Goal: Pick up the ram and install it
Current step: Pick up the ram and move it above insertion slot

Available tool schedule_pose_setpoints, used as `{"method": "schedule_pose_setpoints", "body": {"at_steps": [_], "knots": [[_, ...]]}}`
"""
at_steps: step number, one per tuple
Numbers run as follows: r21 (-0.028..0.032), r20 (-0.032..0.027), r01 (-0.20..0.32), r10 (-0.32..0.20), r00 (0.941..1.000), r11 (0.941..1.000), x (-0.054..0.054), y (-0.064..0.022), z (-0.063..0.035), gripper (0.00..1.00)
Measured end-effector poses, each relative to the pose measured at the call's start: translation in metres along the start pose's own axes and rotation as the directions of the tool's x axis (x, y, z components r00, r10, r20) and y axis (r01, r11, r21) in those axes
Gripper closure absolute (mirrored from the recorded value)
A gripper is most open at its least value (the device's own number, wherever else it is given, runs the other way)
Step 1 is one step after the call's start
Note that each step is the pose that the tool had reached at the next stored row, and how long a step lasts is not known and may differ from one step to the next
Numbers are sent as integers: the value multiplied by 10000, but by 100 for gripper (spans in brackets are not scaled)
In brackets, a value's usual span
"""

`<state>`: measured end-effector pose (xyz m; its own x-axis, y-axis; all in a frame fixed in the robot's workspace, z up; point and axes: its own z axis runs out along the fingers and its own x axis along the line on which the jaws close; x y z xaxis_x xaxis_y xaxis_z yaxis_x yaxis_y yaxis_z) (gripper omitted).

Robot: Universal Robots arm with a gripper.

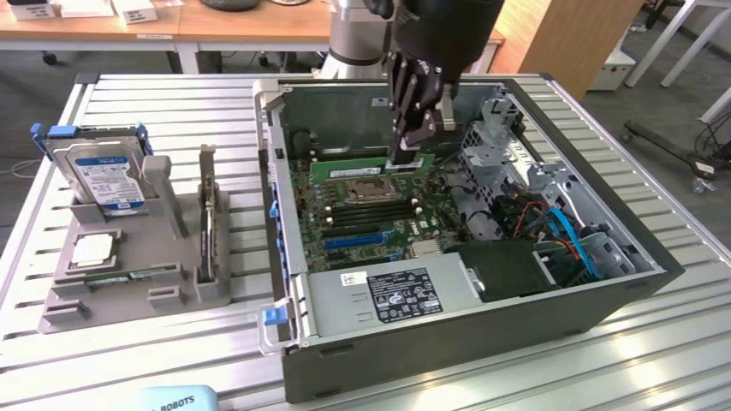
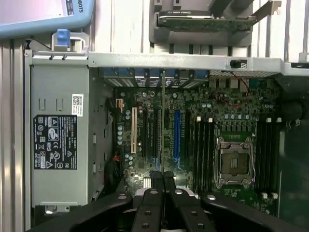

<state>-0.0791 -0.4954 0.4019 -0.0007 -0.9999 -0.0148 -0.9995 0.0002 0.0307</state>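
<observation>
One gripper (image 1: 408,156) stands above the open computer case (image 1: 480,342), fingers closed narrowly on the ram (image 1: 365,168). The stick is held on edge, level, high over the motherboard (image 1: 342,218), above the expansion slots; it is not yet seated

An open computer case (image 1: 457,351) fills centre frame, its motherboard (image 1: 354,224) and power supply (image 1: 389,295) exposed. At the exterior view's left, a grey holder (image 1: 68,312) carries a hard drive (image 1: 103,175) and, seemingly, a CPU chip (image 1: 92,248).
</observation>
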Motion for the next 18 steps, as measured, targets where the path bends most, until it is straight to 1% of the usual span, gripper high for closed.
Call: {"method": "schedule_pose_setpoints", "body": {"at_steps": [15, 18], "knots": [[0, 0, 8, -8, 10000, 10000, 0, -387, -12, 89], [0, 0, 9, -9, 10000, 10000, 0, -401, -12, 89]]}}
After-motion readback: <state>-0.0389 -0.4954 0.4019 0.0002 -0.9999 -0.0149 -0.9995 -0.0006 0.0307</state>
